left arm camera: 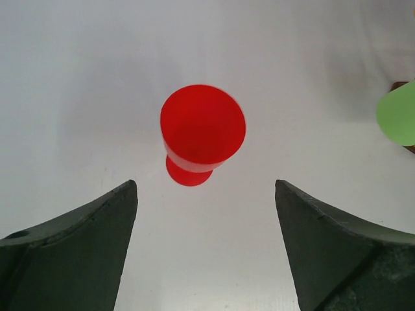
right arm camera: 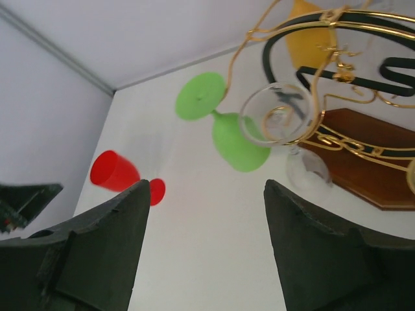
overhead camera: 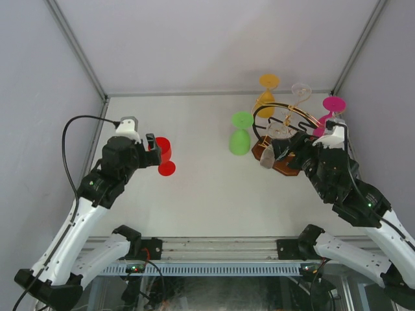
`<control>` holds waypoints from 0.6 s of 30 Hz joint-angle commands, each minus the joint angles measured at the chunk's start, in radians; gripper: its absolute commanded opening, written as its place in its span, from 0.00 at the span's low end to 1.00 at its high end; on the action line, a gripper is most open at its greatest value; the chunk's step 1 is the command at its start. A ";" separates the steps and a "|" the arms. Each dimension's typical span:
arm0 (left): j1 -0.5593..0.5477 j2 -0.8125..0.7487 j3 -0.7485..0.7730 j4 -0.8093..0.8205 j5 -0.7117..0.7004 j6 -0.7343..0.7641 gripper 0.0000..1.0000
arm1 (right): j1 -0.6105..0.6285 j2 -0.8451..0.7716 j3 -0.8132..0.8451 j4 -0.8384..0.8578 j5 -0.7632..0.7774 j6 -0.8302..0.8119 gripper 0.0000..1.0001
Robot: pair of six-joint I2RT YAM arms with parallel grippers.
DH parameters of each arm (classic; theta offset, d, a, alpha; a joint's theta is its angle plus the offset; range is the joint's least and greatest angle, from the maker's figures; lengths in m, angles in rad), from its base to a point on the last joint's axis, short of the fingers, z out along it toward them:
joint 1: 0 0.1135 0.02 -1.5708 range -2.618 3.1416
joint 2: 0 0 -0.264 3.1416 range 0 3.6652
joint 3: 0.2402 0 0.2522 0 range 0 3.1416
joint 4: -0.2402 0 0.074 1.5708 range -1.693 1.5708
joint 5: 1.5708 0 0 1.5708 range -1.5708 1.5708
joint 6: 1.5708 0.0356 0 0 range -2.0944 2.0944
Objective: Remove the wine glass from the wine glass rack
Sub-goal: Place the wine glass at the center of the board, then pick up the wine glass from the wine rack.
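On wine glass rack (right arm camera: 363,152), clear wine glass (right arm camera: 308,173) faint, apparently hanging inverted.

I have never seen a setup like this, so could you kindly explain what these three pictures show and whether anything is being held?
Two robot arms are bolted at the near edge of a white table. One picture looks down from above. The other two come from a camera on each wrist, with that arm's dark fingers at the bottom. On the table stands a wine glass rack with an orange glass, a pink glass, a green glass and clear glasses at it. A red glass sits apart, in front of the left gripper. That and the right gripper are open, holding nothing.
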 commanded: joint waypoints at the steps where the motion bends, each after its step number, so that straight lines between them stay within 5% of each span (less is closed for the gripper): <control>1: 0.010 -0.094 -0.075 0.009 -0.068 -0.046 0.91 | -0.128 -0.004 0.015 -0.028 -0.072 0.066 0.70; 5: 0.010 -0.186 -0.167 0.049 -0.102 -0.050 0.98 | -0.242 -0.001 -0.013 -0.008 -0.162 0.104 0.70; 18: 0.010 -0.303 -0.255 0.021 -0.141 -0.107 1.00 | -0.418 0.131 -0.029 0.052 -0.308 0.167 0.69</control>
